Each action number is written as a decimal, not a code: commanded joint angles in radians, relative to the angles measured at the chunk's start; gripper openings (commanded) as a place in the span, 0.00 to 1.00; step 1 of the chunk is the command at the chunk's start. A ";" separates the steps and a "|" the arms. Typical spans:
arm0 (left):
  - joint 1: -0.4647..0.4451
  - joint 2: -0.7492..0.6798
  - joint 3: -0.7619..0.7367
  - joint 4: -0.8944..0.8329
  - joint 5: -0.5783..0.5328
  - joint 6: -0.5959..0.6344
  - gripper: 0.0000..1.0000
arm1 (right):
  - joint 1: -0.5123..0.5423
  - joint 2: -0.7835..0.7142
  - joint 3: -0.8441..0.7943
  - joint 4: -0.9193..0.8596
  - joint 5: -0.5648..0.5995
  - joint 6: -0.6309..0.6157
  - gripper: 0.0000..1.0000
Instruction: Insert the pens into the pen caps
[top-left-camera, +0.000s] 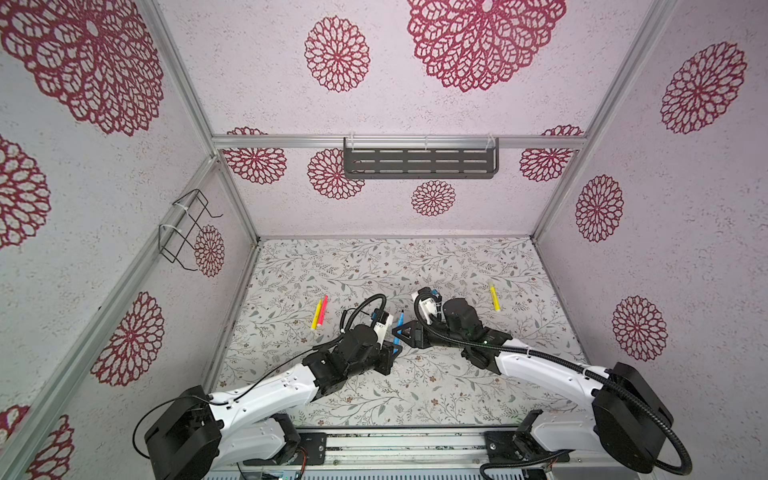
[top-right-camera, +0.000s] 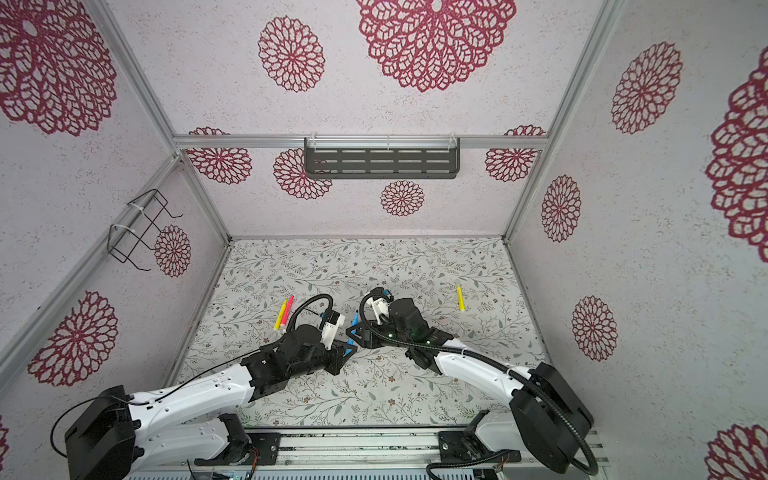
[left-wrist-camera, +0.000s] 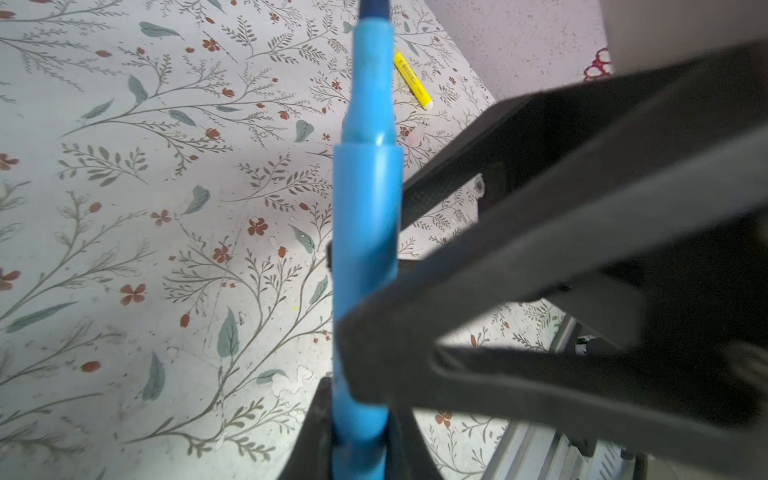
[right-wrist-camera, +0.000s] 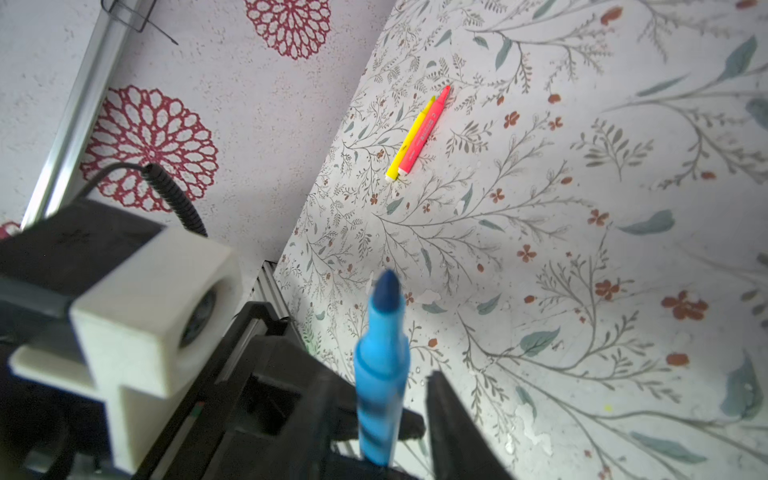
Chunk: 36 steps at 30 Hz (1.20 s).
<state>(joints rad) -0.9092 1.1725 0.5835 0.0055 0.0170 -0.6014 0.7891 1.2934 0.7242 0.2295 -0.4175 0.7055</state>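
Tabletop (top-left-camera: 457, 395) work looks to be at a hand-over. At frame centre the left gripper (top-left-camera: 396, 350) is clamped on the blue pen (top-left-camera: 399, 326), nib bare. The right gripper (top-left-camera: 398, 332) has its jaws parted round the same barrel and grips nothing. Next, the right arm should back clear and fetch a cap, though no loose cap shows. Four pens: this blue one, a left yellow pen (top-left-camera: 316, 314) touching the pink pen (top-left-camera: 323, 309) at centre left, and a right yellow pen (top-left-camera: 494, 296).

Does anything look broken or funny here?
Yes. The flowery table cover has small white patches where its print has flaked off, seen in both wrist views. The blue pen looks whole.
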 joint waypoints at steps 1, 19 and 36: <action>0.002 -0.007 -0.006 -0.007 -0.048 -0.020 0.00 | 0.006 -0.082 0.032 -0.052 0.068 -0.053 0.71; 0.015 -0.126 -0.101 0.053 -0.031 -0.053 0.00 | -0.194 -0.286 0.108 -0.507 0.398 -0.294 0.99; 0.014 -0.209 -0.152 0.034 -0.033 -0.083 0.00 | -0.546 0.129 0.172 -0.440 0.224 -0.415 0.86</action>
<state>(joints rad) -0.9005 0.9806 0.4389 0.0231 -0.0090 -0.6704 0.2642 1.3907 0.8539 -0.2443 -0.1394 0.3294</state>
